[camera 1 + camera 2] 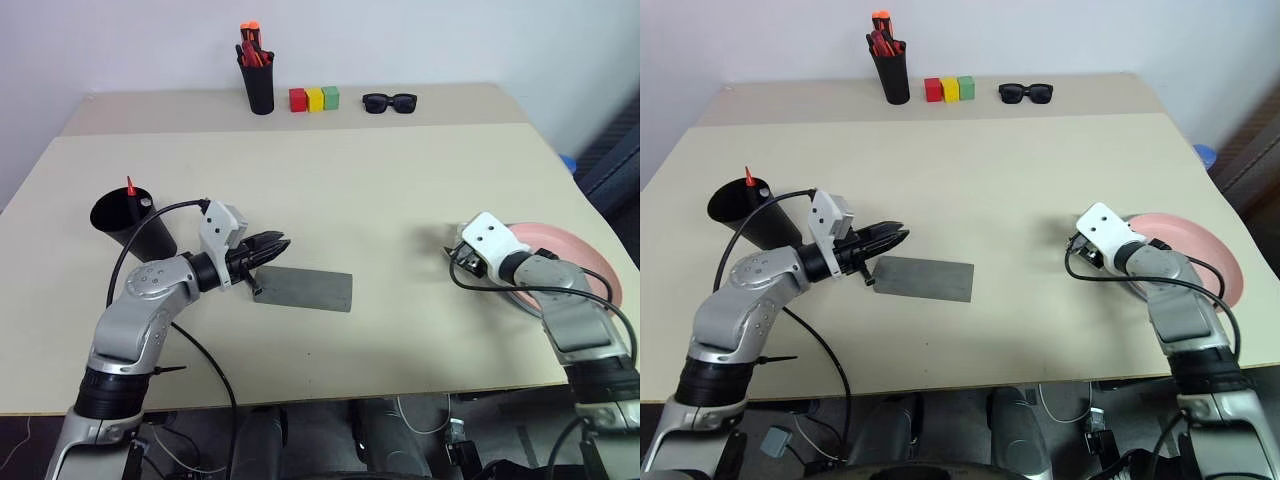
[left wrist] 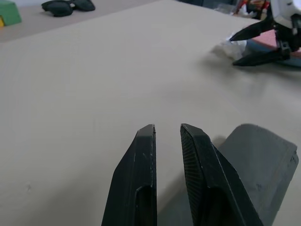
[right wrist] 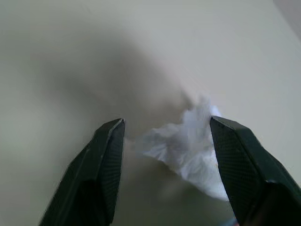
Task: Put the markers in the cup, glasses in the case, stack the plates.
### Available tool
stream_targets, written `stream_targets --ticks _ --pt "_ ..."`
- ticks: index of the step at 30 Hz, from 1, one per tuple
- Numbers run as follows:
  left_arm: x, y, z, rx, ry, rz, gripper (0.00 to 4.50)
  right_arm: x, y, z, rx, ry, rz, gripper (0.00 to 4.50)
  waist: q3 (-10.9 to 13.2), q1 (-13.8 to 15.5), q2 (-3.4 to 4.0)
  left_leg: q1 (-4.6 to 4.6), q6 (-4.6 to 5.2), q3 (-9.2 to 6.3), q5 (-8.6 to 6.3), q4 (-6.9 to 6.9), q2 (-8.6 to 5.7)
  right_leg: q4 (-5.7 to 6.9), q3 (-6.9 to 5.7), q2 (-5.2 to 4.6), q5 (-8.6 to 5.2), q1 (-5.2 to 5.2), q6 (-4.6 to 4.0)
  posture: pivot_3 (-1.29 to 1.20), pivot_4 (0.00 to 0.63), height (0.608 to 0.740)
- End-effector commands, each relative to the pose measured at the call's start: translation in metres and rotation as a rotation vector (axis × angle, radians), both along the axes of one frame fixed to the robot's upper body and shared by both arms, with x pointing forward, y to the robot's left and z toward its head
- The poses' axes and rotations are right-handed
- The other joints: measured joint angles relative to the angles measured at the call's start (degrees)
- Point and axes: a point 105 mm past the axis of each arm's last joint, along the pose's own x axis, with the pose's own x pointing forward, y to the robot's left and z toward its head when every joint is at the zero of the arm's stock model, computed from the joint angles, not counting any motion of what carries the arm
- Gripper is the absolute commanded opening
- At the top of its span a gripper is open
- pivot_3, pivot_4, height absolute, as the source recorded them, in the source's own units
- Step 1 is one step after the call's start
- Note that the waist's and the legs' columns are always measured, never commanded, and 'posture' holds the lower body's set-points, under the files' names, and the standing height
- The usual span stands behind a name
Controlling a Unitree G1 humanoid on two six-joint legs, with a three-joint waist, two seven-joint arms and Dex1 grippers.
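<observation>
Case (image 1: 302, 289) is lying just right of left gripper (image 1: 278, 246), fingers nearly together, holding nothing | right gripper (image 3: 167, 125) is standing apart, pink plate (image 1: 570, 262) just right of it.

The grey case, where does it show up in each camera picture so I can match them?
Left eye view: grey case lies centre-left on the table, just right of the left claw.
Right eye view: centre-left again.
Left wrist view: lower right corner.
Right wrist view: not in it.
Shared landmark: the black sunglasses.
</observation>
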Motion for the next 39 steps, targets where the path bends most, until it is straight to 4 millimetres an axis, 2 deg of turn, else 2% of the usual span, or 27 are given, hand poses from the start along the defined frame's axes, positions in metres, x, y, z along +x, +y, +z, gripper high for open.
stream_targets --ticks 1,3,7,11,14,17,20,21,23,28,33,39 --pt "-0.008 0.007 0.012 -0.01 -0.046 0.028 0.78 0.005 -0.009 0.012 -0.039 -0.059 -0.022 1.06 0.0 0.03 0.0 0.0 0.0 0.0 0.0 0.0 0.0 0.0 0.0 0.0 0.0 0.0 0.0 0.0 0.15 0.74" --pt "-0.012 0.009 0.011 -0.008 -0.043 0.04 0.78 0.003 -0.01 0.021 -0.058 -0.085 -0.012 0.04 0.0 -0.03 0.0 0.0 0.0 0.0 0.0 0.0 0.0 0.01 0.0 0.0 0.0 0.0 0.0 0.0 0.15 0.74" --pt "-0.015 0.014 0.01 -0.006 -0.038 0.059 0.78 -0.009 -0.017 0.054 -0.089 -0.149 -0.039 0.04 0.01 0.03 0.03 0.0 0.0 0.0 0.0 0.01 0.0 0.02 0.0 0.0 0.0 -0.01 0.0 0.0 0.15 0.74" --pt "-0.018 0.02 0.009 0.007 -0.027 0.065 0.78 -0.03 -0.033 0.083 -0.087 -0.176 -0.101 0.04 0.01 0.1 0.02 -0.01 0.01 -0.01 0.0 0.02 0.0 0.01 -0.01 0.0 -0.02 0.0 0.0 0.0 0.15 0.74" --pt "-0.021 0.022 0.005 0.029 -0.009 0.053 0.78 -0.051 -0.053 0.09 -0.037 -0.122 -0.167 0.04 0.01 0.14 0.02 -0.01 0.02 -0.01 -0.01 0.01 0.0 0.0 0.0 0.0 -0.03 0.01 0.0 0.0 0.15 0.74" --pt "-0.021 0.027 0.001 0.033 0.006 0.063 0.78 -0.065 -0.065 0.08 -0.044 -0.048 -0.19 0.97 0.0 0.08 0.01 0.01 0.03 0.0 -0.02 0.02 0.0 -0.01 0.0 0.0 -0.03 0.02 -0.01 0.0 0.15 0.74" --pt "-0.022 0.031 -0.003 0.033 0.014 0.079 0.78 -0.066 -0.065 0.075 -0.051 -0.031 -0.179 2.31 0.0 -0.34 0.02 0.04 0.03 0.03 -0.02 0.04 0.01 -0.01 0.01 0.0 -0.03 0.02 -0.02 0.0 0.15 0.74" --pt "-0.022 0.03 -0.004 0.032 0.014 0.082 0.78 -0.066 -0.065 0.075 -0.054 -0.03 -0.175 2.91 -0.01 -0.45 0.06 0.06 0.03 0.05 -0.02 0.04 0.01 0.0 0.02 0.0 -0.02 0.01 -0.02 0.0 0.15 0.74" --pt "-0.025 0.035 -0.006 0.033 0.017 0.109 0.78 -0.058 -0.053 0.078 -0.053 -0.063 -0.122 3.92 -0.01 -0.66 0.06 0.07 0.03 0.06 -0.02 0.05 0.02 0.02 0.03 0.0 -0.03 0.01 -0.02 0.0 0.15 0.74" --pt "-0.035 0.052 -0.008 0.033 0.007 0.21 0.78 -0.041 -0.014 0.088 0.108 -0.141 0.053 3.92 0.0 -1.36 0.04 0.06 0.04 0.05 -0.02 0.02 0.03 0.01 0.03 0.01 -0.01 0.0 -0.04 0.0 0.15 0.74" --pt "-0.047 0.08 -0.009 0.057 -0.019 0.364 0.78 -0.035 0.019 0.083 0.28 -0.121 0.217 3.92 0.0 -1.14 0.02 0.02 0.06 0.03 -0.03 0.0 0.02 -0.01 0.03 0.0 -0.02 0.0 -0.02 0.0 0.15 0.74" --pt "-0.063 0.097 -0.013 0.085 -0.013 0.451 0.78 -0.029 0.04 0.071 0.374 -0.056 0.314 3.92 0.01 -0.89 0.02 0.02 0.06 0.04 -0.04 0.05 0.02 -0.01 0.03 -0.02 -0.02 0.01 -0.04 0.0 0.15 0.74"
